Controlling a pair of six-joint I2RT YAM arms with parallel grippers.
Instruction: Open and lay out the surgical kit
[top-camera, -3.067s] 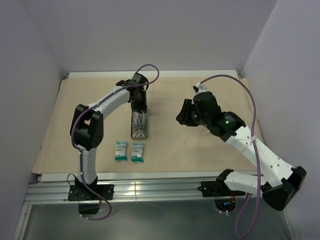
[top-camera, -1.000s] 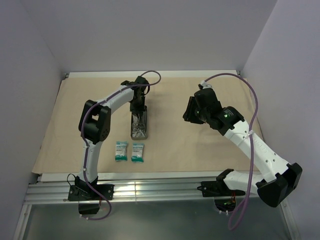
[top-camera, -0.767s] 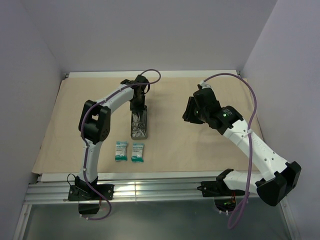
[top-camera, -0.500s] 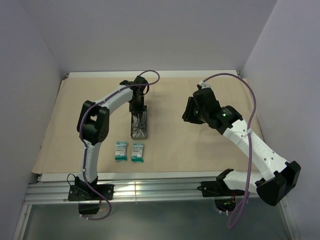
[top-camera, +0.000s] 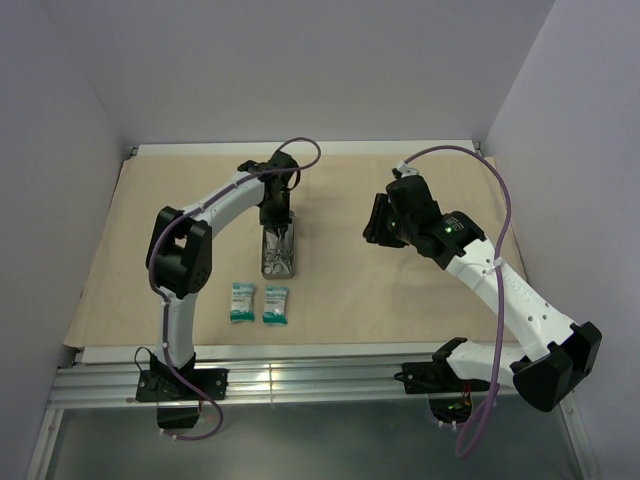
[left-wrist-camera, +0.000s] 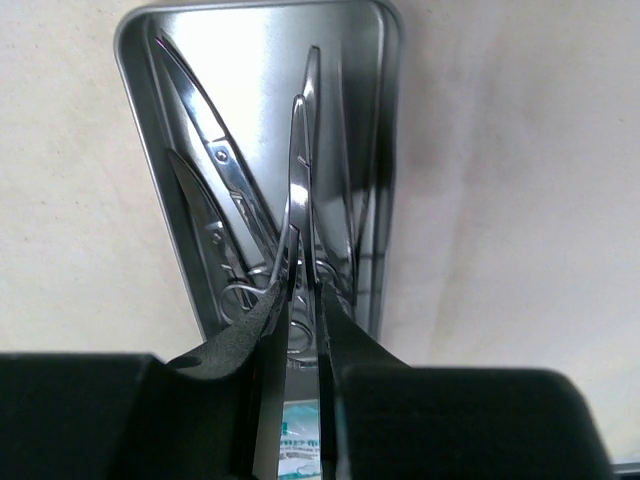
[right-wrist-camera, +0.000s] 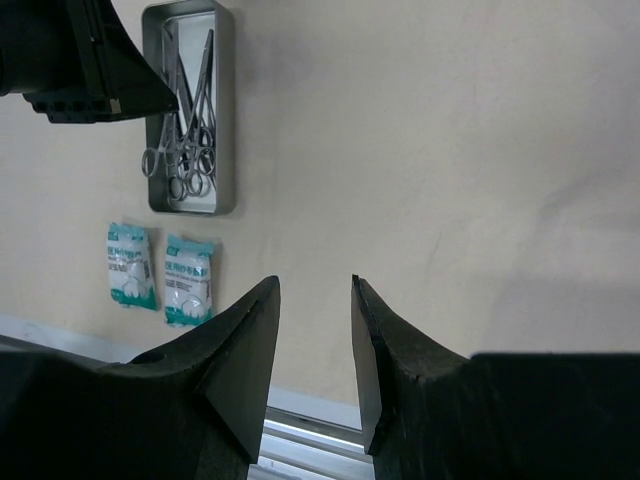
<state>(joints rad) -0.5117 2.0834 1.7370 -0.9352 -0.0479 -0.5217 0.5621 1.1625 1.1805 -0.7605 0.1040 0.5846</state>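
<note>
A tan drape lies spread flat over the table. On it stands the small grey metal tray with ring-handled scissors and forceps inside. My left gripper hangs over the tray's far end, shut on a thin silver ring-handled tool that points along the tray. The two teal-white packets lie side by side in front of the tray. Off to the right, my right gripper hovers above bare drape. It is open and empty, looking toward the tray and packets.
The drape's near edge meets a white strip and metal rails by the arm bases. Walls close in on the left, back and right. A purple cable loops over the right arm.
The left arm's elbow has swung slightly left while its gripper stays over the tray with the ring-handled tool. The right arm has hardly moved.
</note>
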